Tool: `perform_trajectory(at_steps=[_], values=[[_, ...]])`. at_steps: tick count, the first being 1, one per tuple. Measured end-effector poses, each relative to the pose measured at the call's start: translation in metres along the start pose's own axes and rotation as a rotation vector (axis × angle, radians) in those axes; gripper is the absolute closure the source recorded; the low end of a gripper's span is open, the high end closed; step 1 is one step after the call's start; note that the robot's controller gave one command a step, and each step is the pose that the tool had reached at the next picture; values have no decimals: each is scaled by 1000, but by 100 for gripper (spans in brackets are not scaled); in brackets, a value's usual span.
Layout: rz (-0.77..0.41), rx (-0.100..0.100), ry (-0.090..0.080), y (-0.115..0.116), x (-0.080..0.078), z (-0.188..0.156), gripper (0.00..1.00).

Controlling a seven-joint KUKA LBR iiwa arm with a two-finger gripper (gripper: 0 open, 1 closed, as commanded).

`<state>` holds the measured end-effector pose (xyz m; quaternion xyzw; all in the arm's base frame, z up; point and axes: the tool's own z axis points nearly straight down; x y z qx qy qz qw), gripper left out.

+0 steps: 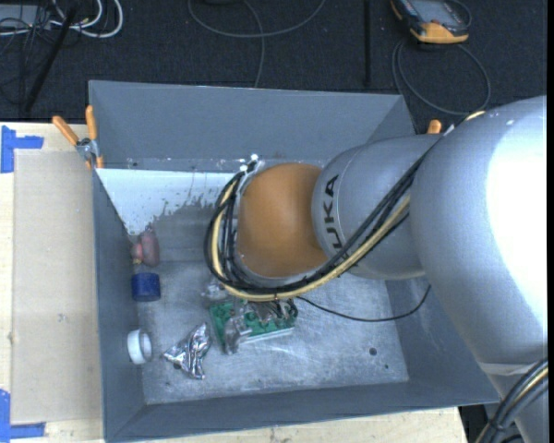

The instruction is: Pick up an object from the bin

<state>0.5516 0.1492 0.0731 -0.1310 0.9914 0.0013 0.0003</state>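
Arm (425, 220) from right, wrist (272, 220) angled down into bin (258, 127), beside crumpled foil (190, 351)

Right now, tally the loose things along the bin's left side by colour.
Pink: 1, the pink lump
Blue: 1, the blue cap
White: 1, the white cap
Silver: 1, the crumpled foil
Total: 4
The green piece at the middle is left out: I cannot tell whether it lies loose.

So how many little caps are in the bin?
2: a blue cap by the left wall, a white cap nearer the front corner. The arm may hide others.
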Motion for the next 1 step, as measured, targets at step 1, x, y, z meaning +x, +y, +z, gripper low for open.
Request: perform_trajectory(at_steps=[1], values=[[-152, 4, -5, -41, 47, -147, 100]])
